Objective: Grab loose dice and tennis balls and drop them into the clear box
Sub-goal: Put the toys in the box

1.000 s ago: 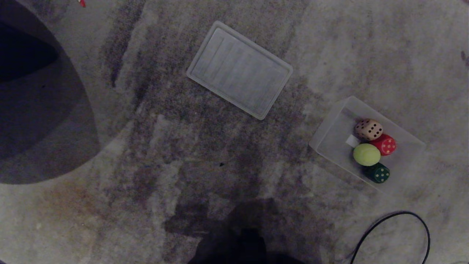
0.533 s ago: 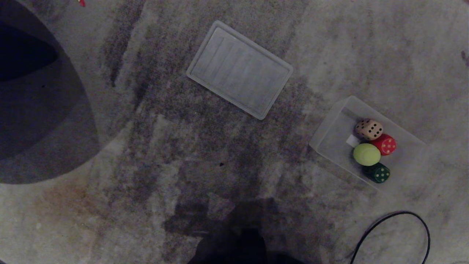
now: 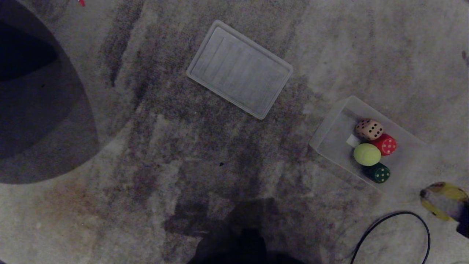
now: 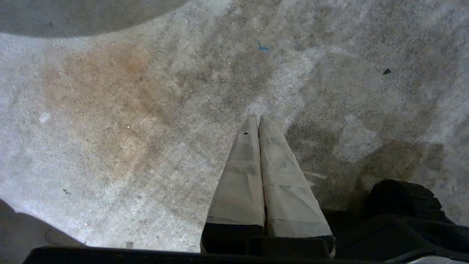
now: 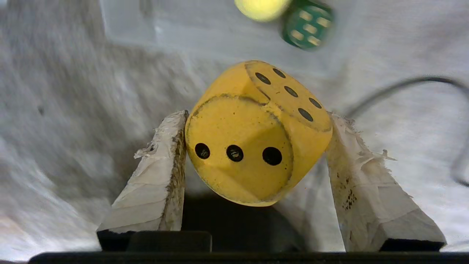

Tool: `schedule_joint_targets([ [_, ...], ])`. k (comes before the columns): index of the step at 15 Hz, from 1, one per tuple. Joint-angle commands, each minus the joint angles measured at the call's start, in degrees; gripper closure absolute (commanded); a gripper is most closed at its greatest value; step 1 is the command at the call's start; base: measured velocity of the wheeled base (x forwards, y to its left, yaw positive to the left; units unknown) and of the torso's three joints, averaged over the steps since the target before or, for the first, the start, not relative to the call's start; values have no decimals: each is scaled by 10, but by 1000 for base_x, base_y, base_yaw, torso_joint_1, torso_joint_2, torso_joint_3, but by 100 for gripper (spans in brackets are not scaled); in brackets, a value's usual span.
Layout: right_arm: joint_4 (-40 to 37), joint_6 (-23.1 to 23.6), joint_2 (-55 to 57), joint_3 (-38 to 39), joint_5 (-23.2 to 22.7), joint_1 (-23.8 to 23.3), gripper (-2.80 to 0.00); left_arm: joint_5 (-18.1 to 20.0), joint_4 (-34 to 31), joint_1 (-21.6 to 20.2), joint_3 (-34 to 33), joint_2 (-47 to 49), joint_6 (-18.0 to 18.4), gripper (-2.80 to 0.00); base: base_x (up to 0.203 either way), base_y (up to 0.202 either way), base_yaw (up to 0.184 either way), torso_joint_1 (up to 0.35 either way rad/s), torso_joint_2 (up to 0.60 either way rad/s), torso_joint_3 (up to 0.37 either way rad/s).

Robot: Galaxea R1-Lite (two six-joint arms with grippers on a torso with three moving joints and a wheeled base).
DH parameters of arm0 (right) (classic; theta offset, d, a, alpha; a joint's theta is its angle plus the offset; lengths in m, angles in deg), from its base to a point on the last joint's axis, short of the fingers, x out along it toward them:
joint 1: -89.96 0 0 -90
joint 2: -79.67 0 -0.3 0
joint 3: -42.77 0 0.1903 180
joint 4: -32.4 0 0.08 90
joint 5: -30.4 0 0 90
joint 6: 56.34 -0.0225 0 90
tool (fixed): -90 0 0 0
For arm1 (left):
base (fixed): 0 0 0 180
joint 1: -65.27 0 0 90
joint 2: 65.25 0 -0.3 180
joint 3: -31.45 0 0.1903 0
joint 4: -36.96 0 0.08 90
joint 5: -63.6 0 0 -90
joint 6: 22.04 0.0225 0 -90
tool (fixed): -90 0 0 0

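Floor (image 3: 154, 154): grey, mottled; bears the lid, the box and the cable. A hard floor, so dropped pieces may bounce and roll.

Lid (image 3: 239, 69): flat, ribbed, translucent; lies well apart from the box, toward the far side. Not a receptacle.

Clear box (image 3: 331, 137): low-walled translucent tub at the robot's right, open on top. Thin plastic, judged light and likely to slide if knocked; best entered from above, with the walls left untouched. Holds four pieces bunched toward one side.

Cable (image 3: 392, 227): dark loop on the floor near the box, on the robot's side of it.

Tennis ball (image 3: 366, 154): fuzzy, yellow-green, inside the box between the dice. Judged springy and light; the felt should give good friction.

Yellow die (image 5: 256, 132): rounded cube with dark pips, pinched between the taped fingers of the right pincer (image 5: 256, 146), clear of the floor. In the head view it shows at the right edge, near the box but not yet over it. Judged rigid and fairly light, with a smooth painted skin; the hold looks to sit partly on rounded corners, so it may twist. Flat opposite faces are the surer hold.

Tan die (image 3: 369, 129), red die (image 3: 384, 144), green die (image 3: 378, 173): all in the box, touching or just beside the ball.

Left pincer (image 4: 258, 121): fingers pressed together, empty, above bare floor.
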Motion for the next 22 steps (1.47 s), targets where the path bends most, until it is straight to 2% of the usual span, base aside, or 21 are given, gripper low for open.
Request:
schedule_joint_targets([
  [1, 118, -26, 207, -25, -1, 14, 0, 0, 0, 0, -1, 1, -1, 0, 0, 0, 0, 0, 0, 0],
  [6, 318, -60, 427, -116, -39, 30, 0, 0, 0, 0, -1, 1, -1, 0, 0, 0, 0, 0, 0, 0],
  [10, 388, -68, 503, -174, -50, 30, 0, 0, 0, 0, -1, 1, -1, 0, 0, 0, 0, 0, 0, 0],
  [11, 400, -68, 508, -178, -50, 30, -30, 0, 0, 0, -1, 0, -1, 0, 0, 0, 0, 0, 0, 0],
  [12, 402, -68, 506, -178, -53, 29, -280, 0, 0, 0, -1, 1, -1, 0, 0, 0, 0, 0, 0, 0],
  [15, 400, -66, 476, -169, -69, 28, -280, 0, 0, 0, -1, 1, -1, 0, 0, 0, 0, 0, 0, 0],
  [18, 389, -51, 416, -117, -96, 18, -280, 0, 0, 0, 0, 1, -1, 0, 0, 0, 0, 0, 0, 0],
  [22, 300, -31, 268, -45, -109, -8, -280, 0, 0, 0, -1, 0, -1, 0, 0, 0, 0, 0, 0, 0],
])
